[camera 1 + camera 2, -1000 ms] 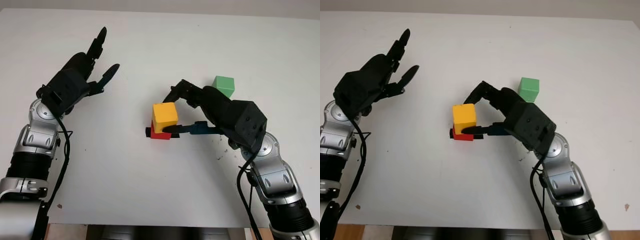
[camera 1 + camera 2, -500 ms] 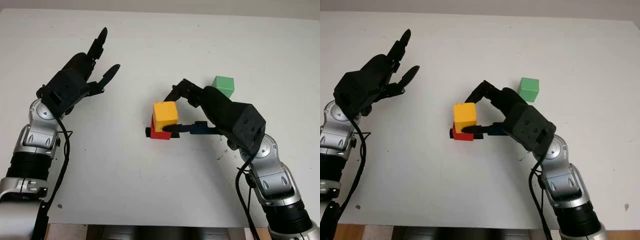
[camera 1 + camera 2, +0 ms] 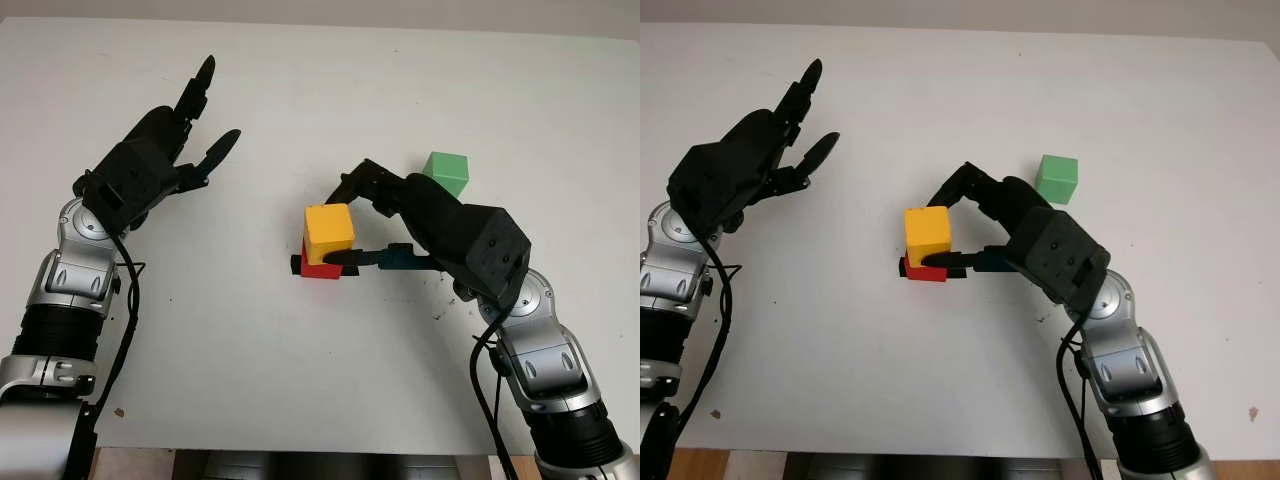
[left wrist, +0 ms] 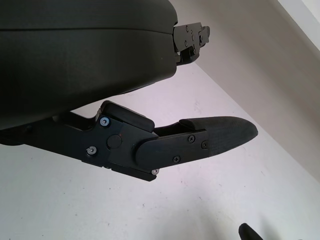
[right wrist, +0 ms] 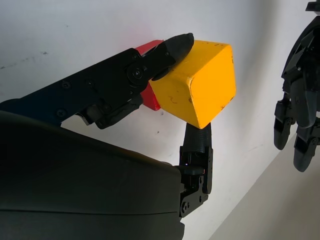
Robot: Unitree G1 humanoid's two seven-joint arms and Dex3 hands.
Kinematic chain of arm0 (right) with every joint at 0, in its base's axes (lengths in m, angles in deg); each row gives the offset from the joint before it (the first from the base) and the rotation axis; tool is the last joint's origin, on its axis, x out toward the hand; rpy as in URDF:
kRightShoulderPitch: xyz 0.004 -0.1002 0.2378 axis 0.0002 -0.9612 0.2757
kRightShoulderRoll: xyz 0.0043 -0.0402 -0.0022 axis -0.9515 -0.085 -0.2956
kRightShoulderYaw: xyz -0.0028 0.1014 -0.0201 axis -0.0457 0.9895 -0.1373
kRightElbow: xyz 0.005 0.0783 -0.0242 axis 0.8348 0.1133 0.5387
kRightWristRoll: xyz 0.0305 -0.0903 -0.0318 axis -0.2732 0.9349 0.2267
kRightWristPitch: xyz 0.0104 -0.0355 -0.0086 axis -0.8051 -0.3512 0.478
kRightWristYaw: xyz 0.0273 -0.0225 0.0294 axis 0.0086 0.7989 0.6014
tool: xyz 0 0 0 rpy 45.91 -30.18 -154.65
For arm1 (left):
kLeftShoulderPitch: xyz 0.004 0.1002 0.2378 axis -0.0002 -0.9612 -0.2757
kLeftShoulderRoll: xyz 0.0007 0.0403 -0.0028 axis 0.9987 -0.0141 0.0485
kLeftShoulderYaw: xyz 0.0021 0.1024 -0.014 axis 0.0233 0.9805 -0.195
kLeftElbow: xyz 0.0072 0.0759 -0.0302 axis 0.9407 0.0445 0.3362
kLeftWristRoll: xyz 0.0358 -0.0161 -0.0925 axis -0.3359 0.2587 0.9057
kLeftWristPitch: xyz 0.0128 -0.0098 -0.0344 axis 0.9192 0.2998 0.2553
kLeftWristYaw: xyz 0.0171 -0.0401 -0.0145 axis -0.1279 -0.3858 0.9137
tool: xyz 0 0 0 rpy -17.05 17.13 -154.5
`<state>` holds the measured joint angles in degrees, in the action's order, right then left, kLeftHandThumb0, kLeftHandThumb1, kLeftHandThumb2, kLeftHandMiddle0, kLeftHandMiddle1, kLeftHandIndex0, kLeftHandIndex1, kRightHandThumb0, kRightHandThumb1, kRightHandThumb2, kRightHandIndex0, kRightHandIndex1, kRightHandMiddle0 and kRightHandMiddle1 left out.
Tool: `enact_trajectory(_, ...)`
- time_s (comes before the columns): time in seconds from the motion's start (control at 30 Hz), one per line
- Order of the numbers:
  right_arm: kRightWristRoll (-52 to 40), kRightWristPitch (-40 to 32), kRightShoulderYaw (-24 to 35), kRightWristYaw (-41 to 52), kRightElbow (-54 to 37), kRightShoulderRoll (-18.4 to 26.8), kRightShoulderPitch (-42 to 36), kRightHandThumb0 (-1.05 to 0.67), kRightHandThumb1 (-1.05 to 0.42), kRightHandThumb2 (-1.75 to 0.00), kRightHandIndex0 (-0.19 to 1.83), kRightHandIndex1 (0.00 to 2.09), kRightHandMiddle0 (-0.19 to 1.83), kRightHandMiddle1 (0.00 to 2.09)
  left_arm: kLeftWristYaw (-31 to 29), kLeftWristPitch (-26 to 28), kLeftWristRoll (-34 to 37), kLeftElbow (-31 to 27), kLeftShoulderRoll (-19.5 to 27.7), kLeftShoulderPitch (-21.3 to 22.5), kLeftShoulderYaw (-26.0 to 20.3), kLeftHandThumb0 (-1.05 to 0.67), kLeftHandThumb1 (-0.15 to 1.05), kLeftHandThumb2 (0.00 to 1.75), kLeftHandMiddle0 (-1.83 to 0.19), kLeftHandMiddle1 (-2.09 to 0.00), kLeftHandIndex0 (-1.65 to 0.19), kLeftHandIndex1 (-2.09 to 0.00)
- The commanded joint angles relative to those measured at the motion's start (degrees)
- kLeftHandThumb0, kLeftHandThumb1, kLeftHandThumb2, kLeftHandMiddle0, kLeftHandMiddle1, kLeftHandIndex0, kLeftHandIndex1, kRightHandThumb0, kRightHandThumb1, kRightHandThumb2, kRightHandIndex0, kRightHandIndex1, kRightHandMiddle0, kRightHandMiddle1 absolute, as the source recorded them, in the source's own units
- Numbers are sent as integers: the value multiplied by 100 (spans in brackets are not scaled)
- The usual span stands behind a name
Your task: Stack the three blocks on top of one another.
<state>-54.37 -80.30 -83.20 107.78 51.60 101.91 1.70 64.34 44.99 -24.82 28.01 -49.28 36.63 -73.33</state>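
While the right hand (image 3: 352, 222) pinches the yellow block (image 3: 329, 231) on the red block (image 3: 318, 268), the left hand (image 3: 160, 160) waits open near the table's (image 3: 300, 380) left edge. The blocks look light, hard and smooth, so hold flat sides.

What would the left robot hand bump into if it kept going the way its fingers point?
Probably nothing: the open left robot hand points up and away over bare white table. No block sits that way, though depth is hard to judge.
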Motion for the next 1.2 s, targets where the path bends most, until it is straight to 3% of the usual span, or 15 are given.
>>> enact_trajectory(0.0, -44, 91, -20, 22, 14, -38, -85, -48, -92, -5, 17, 4, 16, 135, -15, -76, -5, -49, 88, -44, -11, -80, 105, 60, 19, 0, 19, 0)
enact_trajectory(0.07, -59, 52, -46, 164, -3, 46, -58, -59, -91, -5, 3, 1, -3, 97, -2, -90, -15, -46, 94, -47, -12, -80, 105, 60, 19, 0, 19, 0)
enact_trajectory(0.17, 7, -117, -74, 376, -139, 193, -3, -69, -91, -5, -13, 2, -11, 45, -14, -99, 5, -33, 89, -42, -21, -80, 105, 60, 19, 0, 19, -1)
enact_trajectory(0.27, -21, -106, -11, 511, -257, 283, 49, -76, -89, -5, -19, 0, -18, 21, -15, -106, 10, -18, 89, -35, -22, -80, 105, 60, 19, 0, 19, -1)
enact_trajectory(0.5, -181, -181, 224, 914, -563, 630, 235, -84, -91, -6, -19, 0, -19, 1, -62, -50, 34, -60, 84, -47, -26, -79, 105, 60, 19, 0, 19, 0)
enact_trajectory(0.77, -838, -568, 908, 1074, -1314, 757, 262, -85, -86, -4, -19, 0, -19, 0, -76, -44, 30, -67, 87, -48, -15, -80, 105, 60, 19, 0, 19, 0)
enact_trajectory(0.9, -1333, -165, 1538, 1006, -1385, 830, 541, -81, -85, -5, -19, 0, -19, 0, -74, -151, 20, 0, 109, -45, -20, -79, 105, 61, 19, 0, 19, 0)
enact_trajectory(1.0, -1315, 257, 2193, 164, -788, 768, 1385, -75, -85, -5, -12, 4, 3, 12, -77, -154, 44, 47, 85, -6, -26, -79, 105, 61, 19, 0, 19, 0)
enact_trajectory(1.03, -1156, 422, 2291, -29, -420, 952, 1676, -73, -84, -5, -3, 10, 9, 41, -77, -145, 53, 66, 70, 18, -25, -80, 105, 60, 19, 0, 19, 0)
enact_trajectory(1.1, -870, 708, 2304, -161, 127, 1291, 1975, -72, -80, -5, 4, 32, -2, 113, -69, -150, 59, 93, 60, 42, -19, -81, 105, 60, 19, 0, 19, 0)
enact_trajectory(1.17, -231, 1275, 2130, -287, 874, 1828, 2176, -79, -74, -5, 5, 61, 15, 116, -49, -175, 45, 96, 70, 41, -15, -81, 105, 61, 19, 0, 19, 0)
